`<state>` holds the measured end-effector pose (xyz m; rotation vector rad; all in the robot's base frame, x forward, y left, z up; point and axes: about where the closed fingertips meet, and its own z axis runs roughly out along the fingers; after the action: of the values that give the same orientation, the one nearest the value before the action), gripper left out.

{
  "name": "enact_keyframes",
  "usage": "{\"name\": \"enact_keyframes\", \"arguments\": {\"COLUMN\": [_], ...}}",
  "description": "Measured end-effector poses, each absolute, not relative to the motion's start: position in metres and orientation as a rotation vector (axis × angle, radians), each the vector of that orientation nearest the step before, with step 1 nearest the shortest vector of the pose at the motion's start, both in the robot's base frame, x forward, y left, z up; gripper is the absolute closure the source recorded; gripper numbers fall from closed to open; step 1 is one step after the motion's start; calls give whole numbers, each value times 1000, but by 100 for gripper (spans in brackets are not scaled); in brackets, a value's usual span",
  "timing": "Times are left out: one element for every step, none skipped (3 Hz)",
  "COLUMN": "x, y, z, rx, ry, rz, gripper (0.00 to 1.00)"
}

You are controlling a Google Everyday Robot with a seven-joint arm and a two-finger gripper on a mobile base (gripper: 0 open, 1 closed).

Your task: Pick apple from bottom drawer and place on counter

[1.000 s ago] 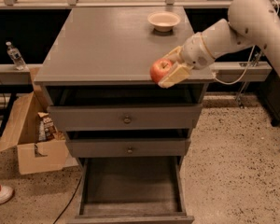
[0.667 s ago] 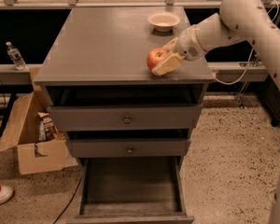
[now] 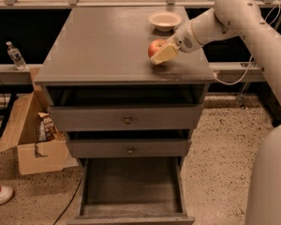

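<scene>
Surface (image 3: 98, 46): gray cabinet top, worn pale front edge.
Bottom drawer (image 3: 131, 186): pulled open, front cut off below.
Apple (image 3: 155, 46): over surface's right front; round, no long axis; stem unseen.
Claw (image 3: 163, 54): closed on the apple; far finger hidden.

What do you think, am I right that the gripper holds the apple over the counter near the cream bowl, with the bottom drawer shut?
Not quite: the camera view shows the bottom drawer pulled open, not shut. The rest stands: the gripper holds the apple over the counter near the cream bowl.
</scene>
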<state>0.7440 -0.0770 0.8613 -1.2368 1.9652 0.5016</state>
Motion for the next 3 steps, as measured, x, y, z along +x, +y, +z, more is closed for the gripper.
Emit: {"name": "enact_keyframes", "arguments": {"x": [761, 774, 781], "y": [-82, -84, -84], "z": [859, 856, 851], "rx": [-1162, -1117, -1093], "ry": [2034, 2090, 2131], "rz": [504, 513, 525], "gripper": [82, 57, 34]}}
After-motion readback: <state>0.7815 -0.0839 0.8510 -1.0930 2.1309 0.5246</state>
